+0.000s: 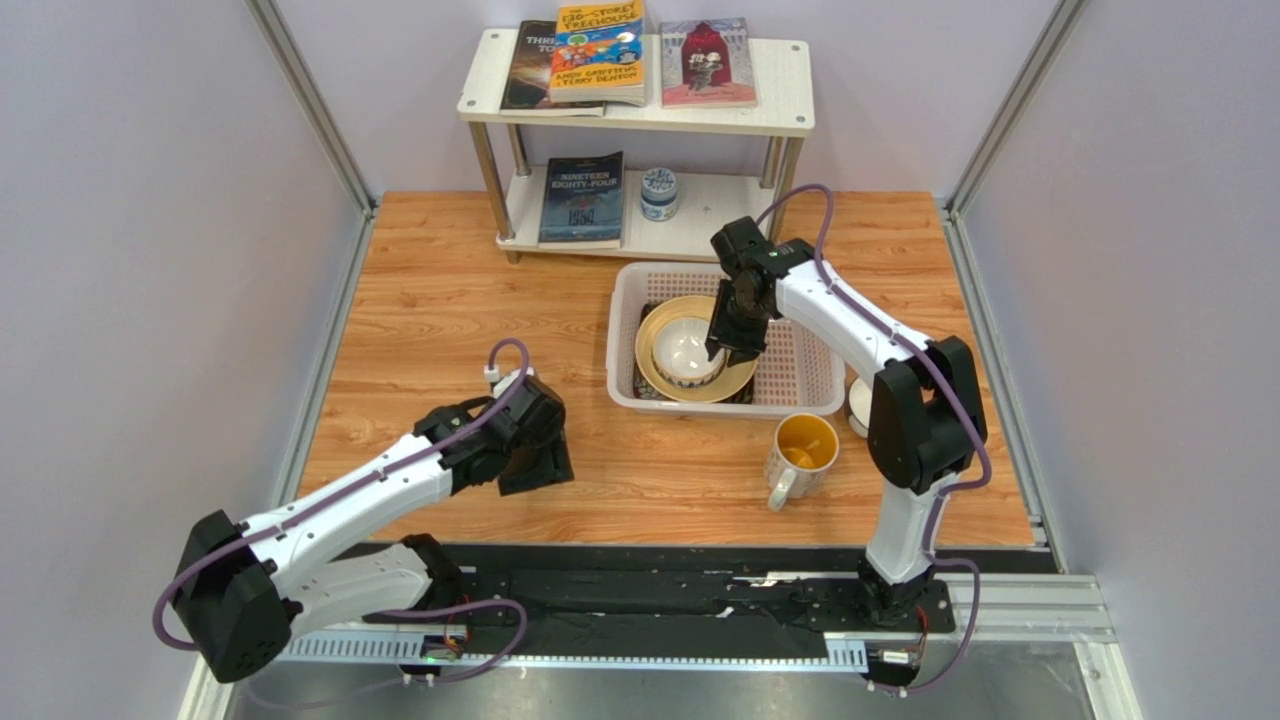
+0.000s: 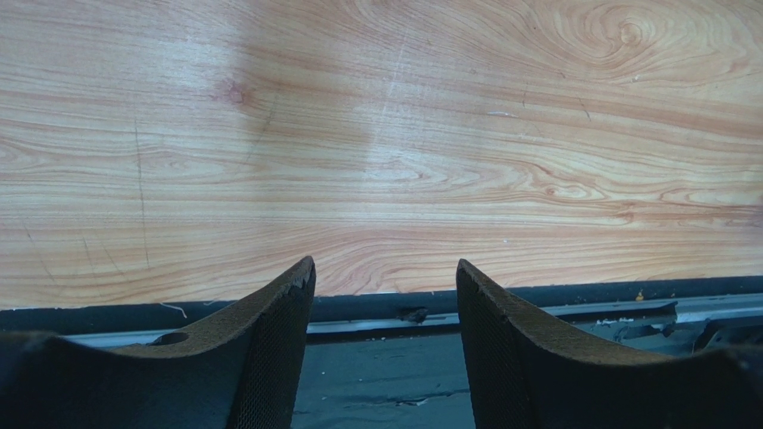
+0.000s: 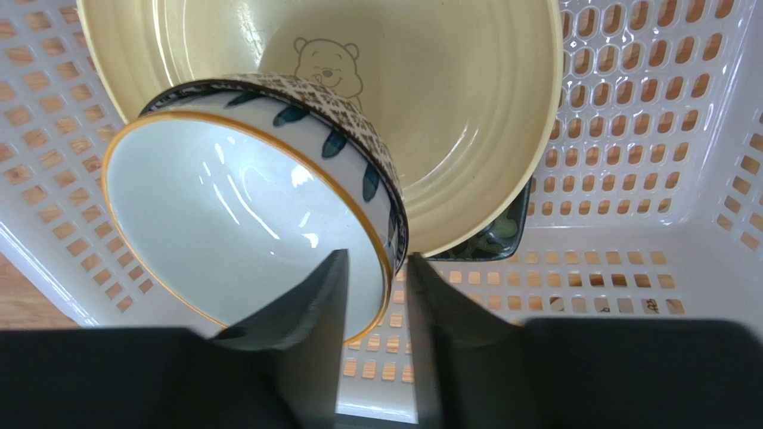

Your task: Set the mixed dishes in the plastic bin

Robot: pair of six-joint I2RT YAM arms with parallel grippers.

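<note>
My small white shelf (image 1: 781, 90) stands at the far edge of my wooden table (image 1: 451, 300). Three books (image 1: 601, 53) lie on its top board. One dark book (image 1: 582, 197) and a little blue-and-white jar (image 1: 658, 192) sit on its low board. Pale plain walls (image 1: 135, 225) rise behind the shelf and on both sides of it, with grey metal posts (image 1: 308, 98) beside it. The light is soft and even. Far from the shelf, a black strip (image 1: 676, 593) runs along the near edge.

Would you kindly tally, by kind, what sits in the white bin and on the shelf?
Plates: 2 (yellow plate, black square plate)
Bowls: 2
Books: 4
Jars: 1
Total: 9
</note>
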